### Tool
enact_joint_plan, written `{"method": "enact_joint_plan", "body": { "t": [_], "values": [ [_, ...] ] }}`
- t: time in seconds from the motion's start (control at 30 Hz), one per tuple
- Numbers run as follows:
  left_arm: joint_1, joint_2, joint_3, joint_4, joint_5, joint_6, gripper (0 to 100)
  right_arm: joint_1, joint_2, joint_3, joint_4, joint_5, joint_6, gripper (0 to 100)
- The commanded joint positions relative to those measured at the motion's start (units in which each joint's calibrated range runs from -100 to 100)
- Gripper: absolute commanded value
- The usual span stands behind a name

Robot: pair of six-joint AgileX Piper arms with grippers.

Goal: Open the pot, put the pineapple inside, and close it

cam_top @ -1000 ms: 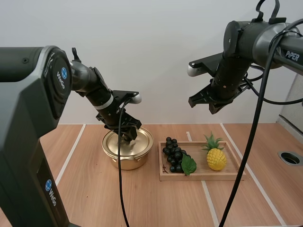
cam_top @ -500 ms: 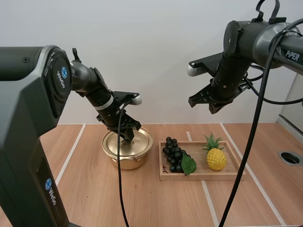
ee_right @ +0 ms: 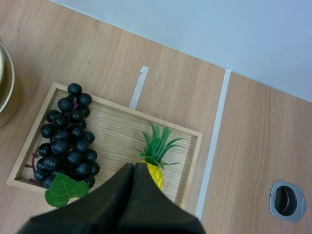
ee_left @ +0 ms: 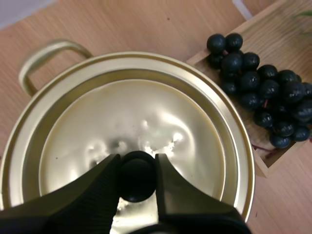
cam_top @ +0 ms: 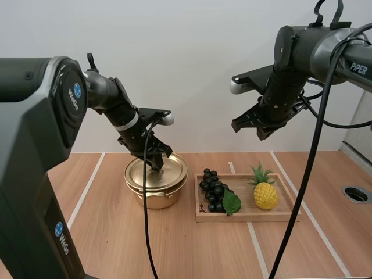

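Note:
A golden pot (cam_top: 152, 196) stands left of the wooden tray (cam_top: 250, 215). Its lid (cam_top: 158, 172) hangs slightly above the rim, a little tilted. My left gripper (cam_top: 156, 164) is shut on the lid's black knob (ee_left: 136, 181), and the left wrist view shows the tips (ee_left: 137, 159) pinching it over the lid (ee_left: 146, 122). The yellow pineapple (cam_top: 265, 193) with its green crown lies in the tray's right half. My right gripper (cam_top: 258, 129) hovers high above the tray, and its fingers lie together as one wedge (ee_right: 133, 166) over the pineapple (ee_right: 156, 146).
A bunch of dark grapes (cam_top: 214, 189) with a green leaf lies in the tray's left half, close to the pot. A round metal hole (cam_top: 356, 194) sits in the table at the far right. White tape lines cross the wooden tabletop.
My left gripper has risen a little with the knob, lifting the lid off the pot's rim. The right arm has not moved.

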Motion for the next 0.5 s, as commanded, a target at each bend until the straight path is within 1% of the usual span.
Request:
{"method": "enact_joint_plan", "body": {
  "t": [0.0,0.13,0.23,0.37,0.47],
  "values": [
    [-0.15,-6.8,-5.0,-0.7,2.7,-0.6,0,-0.2,-0.7,0.2,-1.0,0.3,-0.6,0],
    [-0.15,-15.8,-11.7,-0.8,3.2,-0.6,0,-0.4,-0.7,0.2,-1.1,0.3,-0.2,0],
    [-0.15,-22.2,-17.7,-1.0,3.0,-0.6,0,-1.6,-0.7,0.2,-1.1,0.3,-0.1,0],
    [-0.15,-28.5,-26.9,-1.0,-2.0,-2.7,0,-3.1,-0.7,0.2,-1.0,-0.5,1.1,0],
    [-0.15,-31.3,-33.0,-1.3,-4.9,-4.3,0,-3.5,-0.6,0.2,0.0,-0.5,1.1,0]
  ]
}}
